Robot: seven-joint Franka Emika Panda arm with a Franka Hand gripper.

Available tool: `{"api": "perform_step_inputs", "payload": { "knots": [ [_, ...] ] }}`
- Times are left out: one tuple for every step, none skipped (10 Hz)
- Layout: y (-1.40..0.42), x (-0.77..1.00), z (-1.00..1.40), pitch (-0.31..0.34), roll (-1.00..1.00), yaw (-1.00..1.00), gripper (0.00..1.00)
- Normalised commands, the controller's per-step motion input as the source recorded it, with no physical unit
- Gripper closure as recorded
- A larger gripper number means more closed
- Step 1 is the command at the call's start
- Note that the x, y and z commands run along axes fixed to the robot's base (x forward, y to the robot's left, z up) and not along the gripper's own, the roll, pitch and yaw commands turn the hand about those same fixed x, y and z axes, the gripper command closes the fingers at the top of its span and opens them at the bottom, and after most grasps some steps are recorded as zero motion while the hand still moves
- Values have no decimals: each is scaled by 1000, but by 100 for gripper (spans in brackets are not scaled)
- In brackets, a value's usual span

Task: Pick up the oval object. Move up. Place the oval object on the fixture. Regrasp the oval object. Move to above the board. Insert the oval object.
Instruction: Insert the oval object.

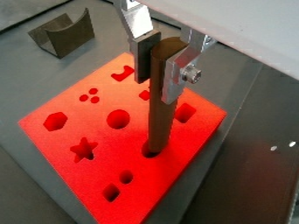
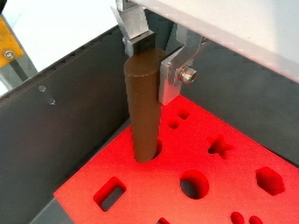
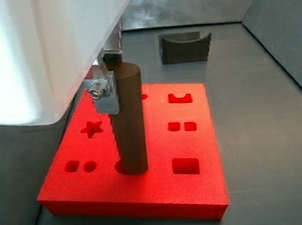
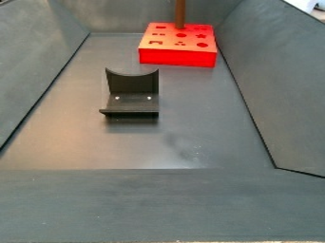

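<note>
The oval object (image 1: 159, 118), a slim brown peg, stands upright with its lower end over a hole near the edge of the red board (image 1: 176, 149). It shows the same way in the other wrist view (image 2: 142, 118) and in both side views (image 3: 127, 122) (image 4: 180, 9). My gripper (image 1: 160, 83) is shut on the peg's top end, one finger on each side; it also shows in a wrist view (image 2: 152, 70) and a side view (image 3: 107, 84). The fixture (image 1: 65, 35), a small dark block with a U notch, stands empty away from the board.
The board (image 3: 156, 134) and the fixture (image 3: 184, 46) stand on a dark grey floor with sloping walls (image 4: 51, 76) around it. In a side view the fixture (image 4: 131, 93) is in front of the board (image 4: 178, 52). The board has star, round and square holes.
</note>
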Motion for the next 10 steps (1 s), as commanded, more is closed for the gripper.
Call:
{"api": "perform_step_inputs", "payload": {
  "knots": [
    [0, -23, -34, 0, 0, 0, 100],
    [0, 0, -14, 0, -10, 0, 100],
    [123, -74, -14, -3, -46, 0, 100],
    [143, -151, -20, -21, -53, 0, 100],
    [26, -83, -9, -4, -19, 0, 100],
    [40, -149, -37, -16, 0, 0, 100],
    [9, -126, -34, -11, 0, 0, 100],
    [0, -203, -89, -9, 53, 0, 100],
    [-60, -226, -229, 0, 64, -46, 100],
    [-29, -151, -217, 0, 7, -203, 100]
  ]
}}
